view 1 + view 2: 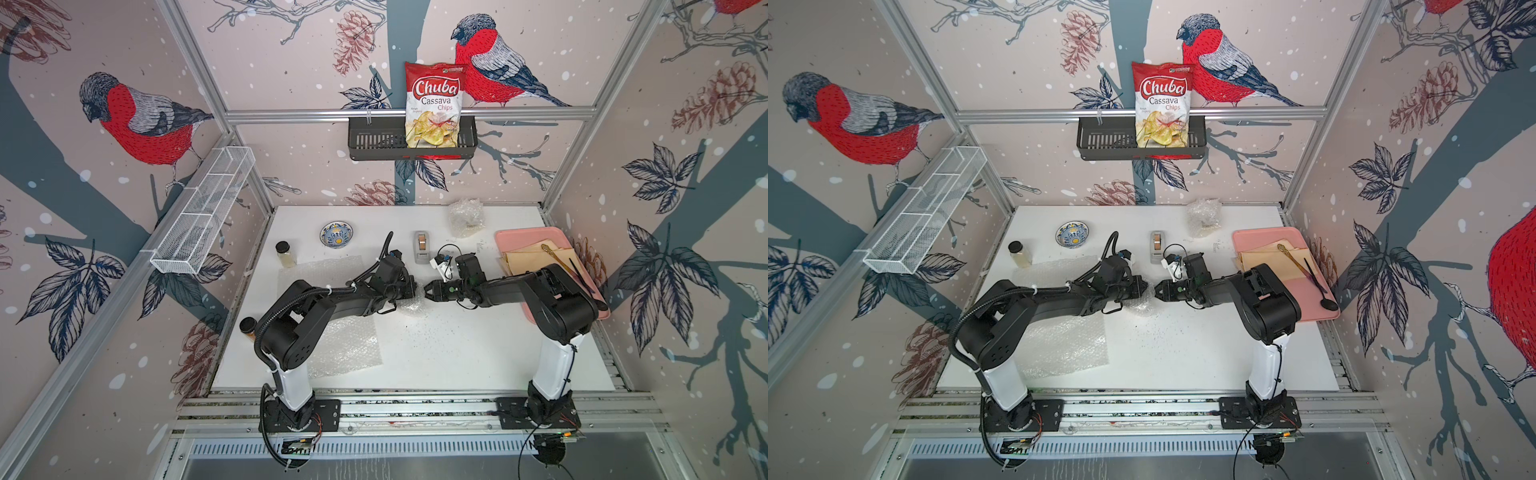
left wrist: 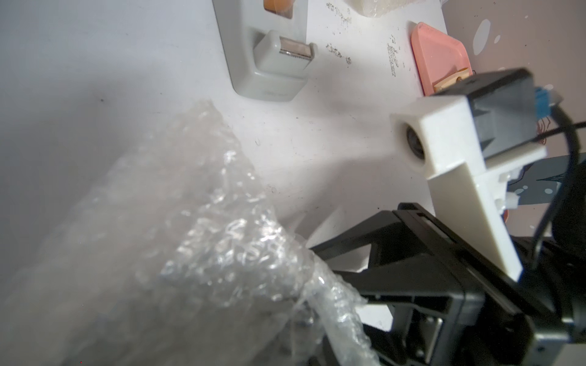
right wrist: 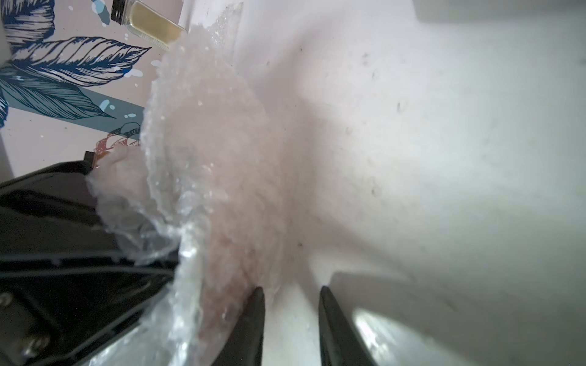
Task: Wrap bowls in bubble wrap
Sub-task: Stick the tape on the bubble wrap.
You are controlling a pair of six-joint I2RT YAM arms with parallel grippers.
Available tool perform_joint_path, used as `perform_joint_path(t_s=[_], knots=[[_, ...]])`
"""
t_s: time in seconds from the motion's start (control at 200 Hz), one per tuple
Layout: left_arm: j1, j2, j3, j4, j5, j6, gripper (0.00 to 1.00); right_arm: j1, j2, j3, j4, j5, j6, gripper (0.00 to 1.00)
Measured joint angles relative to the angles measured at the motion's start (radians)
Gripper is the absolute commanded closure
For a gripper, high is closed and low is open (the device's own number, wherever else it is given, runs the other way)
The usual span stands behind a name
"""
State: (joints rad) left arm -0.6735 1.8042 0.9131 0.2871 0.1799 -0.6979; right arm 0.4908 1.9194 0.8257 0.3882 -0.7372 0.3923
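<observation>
Right wrist view: right gripper [image 3: 290, 317] has its jaws apart with only bare table [image 3: 444, 158] between them. The wrap bundle [image 3: 206, 158] sits just beside one fingertip [image 3: 253, 317], touching or nearly, not inside the gap.

Left gripper [image 1: 417, 292] is closed, pinching that wrap bundle mid-table. In both top views the two grippers are tip to tip over it. I can't tell whether a bowl is inside, as the wrap is too cloudy.

Risks from here:
- If the right gripper closes where it is, it likely gets air or one thin fold, and the wrap springs open once the left lets go.
- The left's hold looks like a small pinch of film. A sideways tug from the right could strip it out or drag the wrap bundle, and any bowl inside could slide out.
- The tips are very close, so a finger clash is possible on the next closing move.
- No tape visible on it. The dispenser [image 1: 422, 247] is just behind both grippers and easy to knock.

Elsewhere: the blue-yellow bowl [image 1: 336, 234] sits bare at back left, well apart from both grippers. A second bundle [image 1: 466, 217] is at the back, and a flat sheet [image 1: 345, 345] lies under the left arm.
</observation>
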Motion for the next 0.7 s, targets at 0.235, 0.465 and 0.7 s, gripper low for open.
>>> perform_joint_path(t_s=[0.235,0.465,0.7], knots=[[0.0,-0.004,-0.005,0.013,-0.019,0.0,0.89,-0.042,-0.106,-0.101,-0.041,-0.111,0.005,0.58],[0.0,-0.013,-0.009,0.015,-0.023,0.0,0.89,-0.092,-0.21,-0.143,-0.082,-0.09,0.013,0.52],[-0.001,-0.084,0.014,-0.035,-0.028,0.001,0.68,-0.096,-0.3,-0.151,-0.106,-0.03,0.034,0.46]])
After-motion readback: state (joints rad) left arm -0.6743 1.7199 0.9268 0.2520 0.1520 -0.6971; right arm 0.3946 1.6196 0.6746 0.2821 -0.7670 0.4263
